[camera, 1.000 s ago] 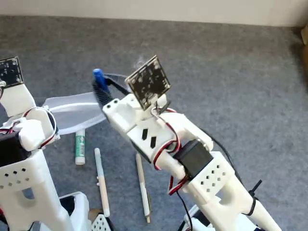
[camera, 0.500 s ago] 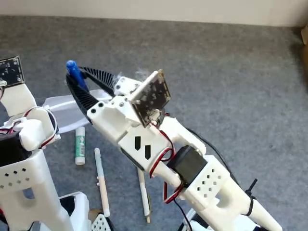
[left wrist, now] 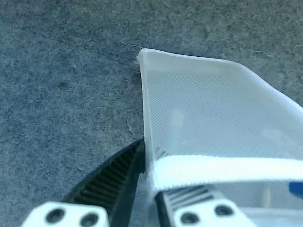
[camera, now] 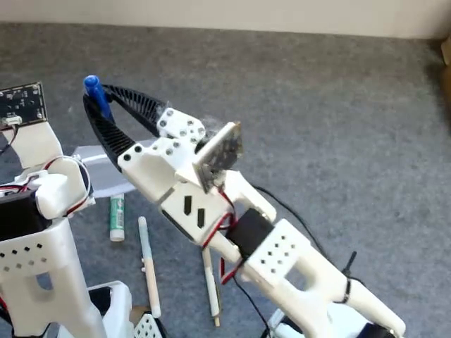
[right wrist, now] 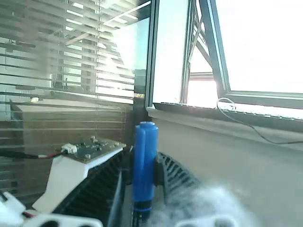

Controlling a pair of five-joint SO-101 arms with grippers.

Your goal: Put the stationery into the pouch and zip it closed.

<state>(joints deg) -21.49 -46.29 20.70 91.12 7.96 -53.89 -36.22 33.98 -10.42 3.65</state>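
White arms (camera: 303, 271); black ribbed gripper fingers (camera: 137, 102); red, black, white cables (camera: 220, 232); black servo (camera: 248, 229).

— Can any writing be read anywhere?
— None. The white glue stick tube with a green label (camera: 117, 213), lying on the grey carpeted worktop (camera: 352, 127), carries print on its green band, but it is too small to make out.
— And the dark square circuit board (camera: 21, 104) at the left edge of the high view?
— Pale specks and solder points, too small to tell as letters or numbers.
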